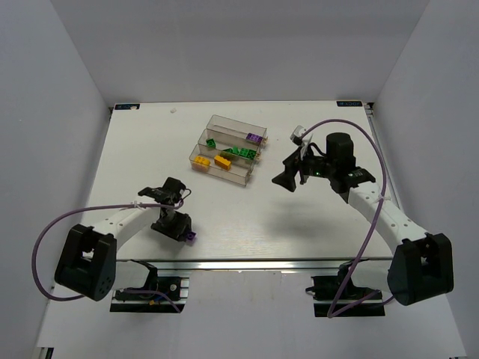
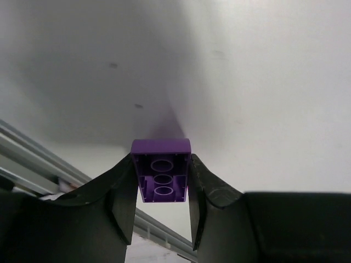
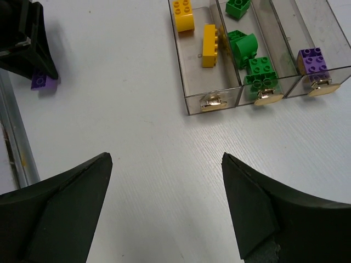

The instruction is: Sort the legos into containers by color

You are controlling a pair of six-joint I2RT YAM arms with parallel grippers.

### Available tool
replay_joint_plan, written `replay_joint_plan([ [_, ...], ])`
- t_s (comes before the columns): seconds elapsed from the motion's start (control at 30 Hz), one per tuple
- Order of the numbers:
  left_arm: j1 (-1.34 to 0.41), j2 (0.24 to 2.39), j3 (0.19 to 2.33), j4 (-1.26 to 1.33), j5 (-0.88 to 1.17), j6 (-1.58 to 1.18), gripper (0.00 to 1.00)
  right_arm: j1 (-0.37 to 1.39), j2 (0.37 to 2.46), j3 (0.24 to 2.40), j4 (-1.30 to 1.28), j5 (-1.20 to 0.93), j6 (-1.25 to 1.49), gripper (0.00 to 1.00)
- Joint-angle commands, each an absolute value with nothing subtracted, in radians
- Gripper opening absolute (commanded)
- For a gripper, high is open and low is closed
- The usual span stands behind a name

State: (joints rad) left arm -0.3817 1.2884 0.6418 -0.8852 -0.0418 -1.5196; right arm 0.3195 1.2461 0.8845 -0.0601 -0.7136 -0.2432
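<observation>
My left gripper [image 1: 185,234] is shut on a purple lego [image 2: 161,170], held at the table near the front edge; the lego also shows in the top view [image 1: 191,237] and the right wrist view [image 3: 39,82]. My right gripper [image 1: 287,180] is open and empty [image 3: 167,159], to the right of the containers [image 1: 243,178]. The three joined clear bins [image 3: 211,79] hold yellow legos [image 3: 210,37], several green legos [image 3: 249,46] and one purple lego [image 3: 313,59], one color per bin.
A metal rail [image 1: 239,263] runs along the table's front edge, close to the left gripper; it also shows in the left wrist view [image 2: 33,159]. White walls enclose the table on three sides.
</observation>
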Motion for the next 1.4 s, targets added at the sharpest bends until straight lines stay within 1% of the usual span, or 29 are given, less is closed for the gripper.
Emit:
replay_joint_plan([
  [0.0, -0.387, 1.270, 0.748, -0.864, -0.087, -1.464, 0.12, 0.310, 1.198, 0.876, -0.057, -0.713, -0.244, 0.86],
  [0.03, -0.396, 1.261, 0.774, -0.848, -0.087, -1.425, 0.07, 0.308, 1.193, 0.867, -0.057, -0.694, -0.238, 0.84],
  [0.07, -0.396, 1.262, 0.843, -0.801, -0.083, -1.381, 0.00, 0.307, 1.178, 0.862, -0.045, -0.671, -0.217, 0.69],
  [0.1, -0.396, 1.262, 0.877, -0.773, -0.068, -1.286, 0.00, 0.307, 1.174, 0.858, -0.034, -0.632, -0.187, 0.50],
  [0.13, -0.396, 1.276, 0.918, -0.717, -0.058, -1.234, 0.00, 0.299, 1.167, 0.844, -0.020, -0.561, -0.132, 0.29],
  [0.17, -0.396, 1.290, 1.004, -0.697, -0.051, -1.192, 0.00, 0.298, 1.155, 0.835, -0.012, -0.523, -0.106, 0.00],
  [0.2, -0.396, 1.307, 1.050, -0.677, -0.042, -1.128, 0.00, 0.293, 1.149, 0.828, 0.018, -0.488, -0.085, 0.00],
  [0.27, -0.396, 1.377, 1.147, -0.643, -0.026, -1.083, 0.00, 0.287, 1.147, 0.821, 0.018, -0.456, -0.066, 0.00],
  [0.3, -0.396, 1.406, 1.240, -0.634, -0.023, -1.051, 0.00, 0.284, 1.146, 0.822, 0.012, -0.446, -0.060, 0.00],
  [0.37, -0.396, 1.509, 1.326, -0.597, -0.020, -1.046, 0.00, 0.279, 1.150, 0.818, 0.008, -0.433, -0.038, 0.00],
  [0.4, -0.385, 1.550, 1.404, -0.580, -0.014, -1.052, 0.00, 0.282, 1.154, 0.818, 0.002, -0.425, -0.037, 0.00],
  [0.6, -0.385, 1.857, 1.639, -0.382, -0.006, -1.130, 0.00, 0.276, 1.149, 0.824, -0.028, -0.393, -0.023, 0.00],
  [0.63, -0.376, 1.897, 1.731, -0.368, -0.009, -1.140, 0.00, 0.273, 1.137, 0.824, -0.032, -0.391, -0.023, 0.00],
  [0.7, -0.376, 2.018, 1.820, -0.373, -0.011, -1.158, 0.00, 0.275, 1.124, 0.821, -0.035, -0.388, -0.031, 0.00],
  [0.73, -0.376, 2.058, 1.912, -0.383, -0.017, -1.163, 0.00, 0.278, 1.117, 0.816, -0.037, -0.385, -0.032, 0.00],
  [0.83, -0.376, 2.183, 2.053, -0.406, -0.035, -1.169, 0.00, 0.276, 1.095, 0.799, -0.038, -0.379, -0.038, 0.00],
  [0.93, -0.376, 2.246, 2.098, -0.403, -0.051, -1.184, 0.00, 0.273, 1.071, 0.779, -0.035, -0.373, -0.041, 0.00],
  [1.1, -0.376, 2.279, 2.091, -0.391, -0.063, -1.206, 0.01, 0.270, 1.054, 0.756, -0.028, -0.371, -0.041, 0.00],
  [1.2, -0.376, 2.301, 2.091, -0.385, -0.058, -1.210, 0.09, 0.268, 1.054, 0.747, -0.025, -0.376, -0.040, 0.00],
  [1.23, -0.376, 2.306, 2.092, -0.384, -0.055, -1.210, 0.15, 0.268, 1.052, 0.744, -0.025, -0.377, -0.041, 0.00],
  [1.3, -0.376, 2.316, 2.094, -0.383, -0.052, -1.210, 0.23, 0.268, 1.052, 0.742, -0.025, -0.383, -0.041, 0.00],
  [1.33, -0.376, 2.319, 2.094, -0.385, -0.052, -1.210, 0.32, 0.268, 1.051, 0.741, -0.025, -0.385, -0.041, 0.00],
  [1.37, -0.376, 2.321, 2.092, -0.388, -0.051, -1.210, 0.36, 0.271, 1.052, 0.741, -0.026, -0.387, -0.038, 0.00],
])
